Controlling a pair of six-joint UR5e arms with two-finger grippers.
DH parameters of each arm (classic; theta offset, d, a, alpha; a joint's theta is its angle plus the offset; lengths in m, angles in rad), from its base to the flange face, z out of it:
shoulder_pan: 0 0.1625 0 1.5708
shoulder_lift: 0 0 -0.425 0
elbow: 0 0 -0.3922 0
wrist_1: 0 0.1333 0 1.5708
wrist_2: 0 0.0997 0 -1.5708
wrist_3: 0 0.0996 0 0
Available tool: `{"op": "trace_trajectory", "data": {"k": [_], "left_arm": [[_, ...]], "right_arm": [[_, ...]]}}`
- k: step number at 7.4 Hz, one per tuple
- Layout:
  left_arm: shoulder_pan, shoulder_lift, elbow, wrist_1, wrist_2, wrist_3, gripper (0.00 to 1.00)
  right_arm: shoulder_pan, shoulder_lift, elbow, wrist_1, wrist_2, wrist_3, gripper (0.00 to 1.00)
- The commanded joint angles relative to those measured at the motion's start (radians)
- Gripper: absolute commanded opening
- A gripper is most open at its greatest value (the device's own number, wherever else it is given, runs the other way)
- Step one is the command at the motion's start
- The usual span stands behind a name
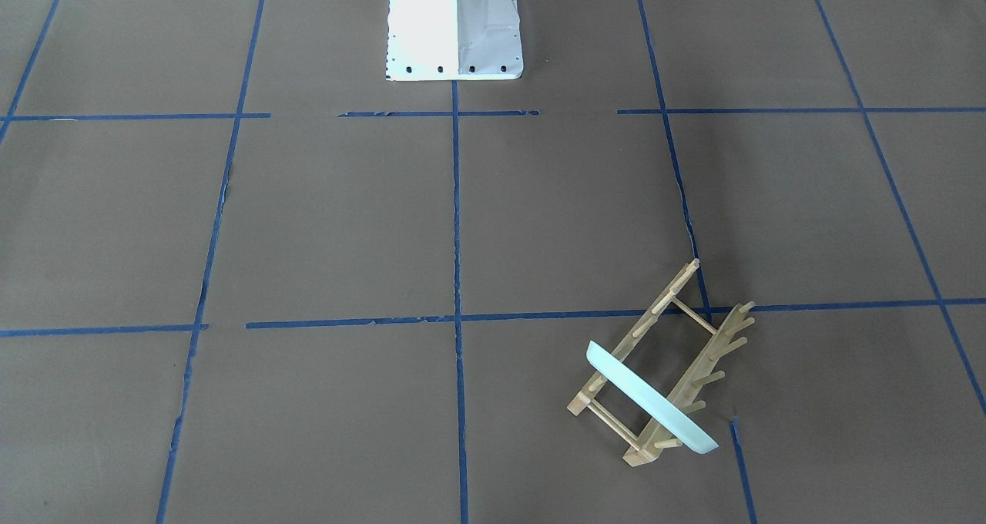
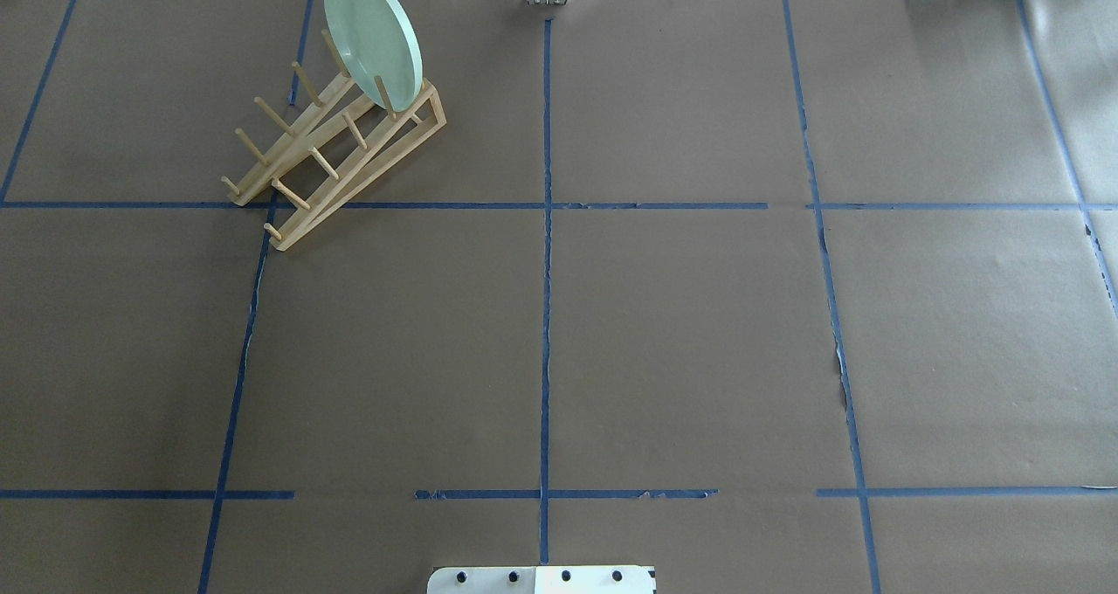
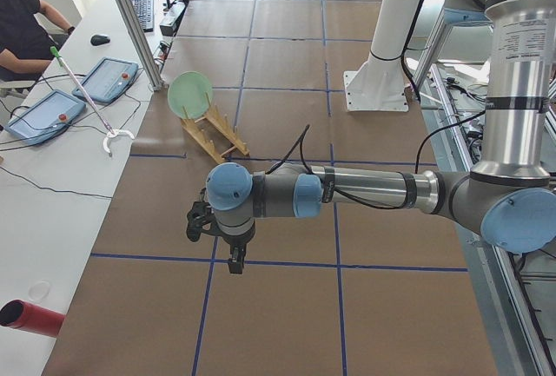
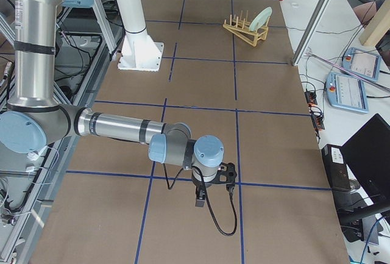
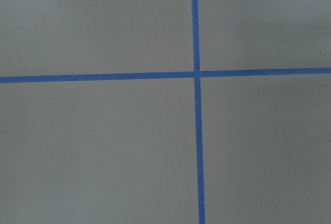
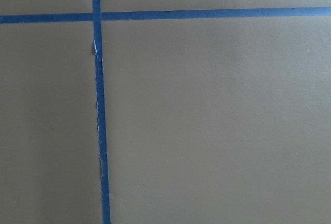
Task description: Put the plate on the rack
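Note:
The pale mint-green plate [image 2: 371, 39] stands on edge between the pegs at the far end of the light wooden rack [image 2: 376, 169], at the table's far left. Both also show in the front-facing view, plate [image 1: 651, 401] and rack [image 1: 712, 357]. My left gripper [image 3: 234, 259] hangs over bare table far from the rack, seen only from the side. My right gripper [image 4: 200, 198] hangs over the table's other end, also seen only from the side. I cannot tell whether either is open or shut. The wrist views show only brown paper and blue tape.
The white robot base [image 1: 454, 31] stands at the near middle edge. A side bench beyond the rack holds tablets [image 3: 43, 115] and a red cylinder [image 3: 35, 317]; a person sits behind it. An aluminium post [image 3: 130, 20] rises near the rack.

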Motion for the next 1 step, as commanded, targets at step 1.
{"op": "trace_trajectory", "data": {"k": [1], "left_arm": [[0.0,-0.004,-0.007,0.0,0.0,0.0,1.0]], "right_arm": [[0.001,0.001,0.0,0.0,0.0,0.0,1.0]]}}
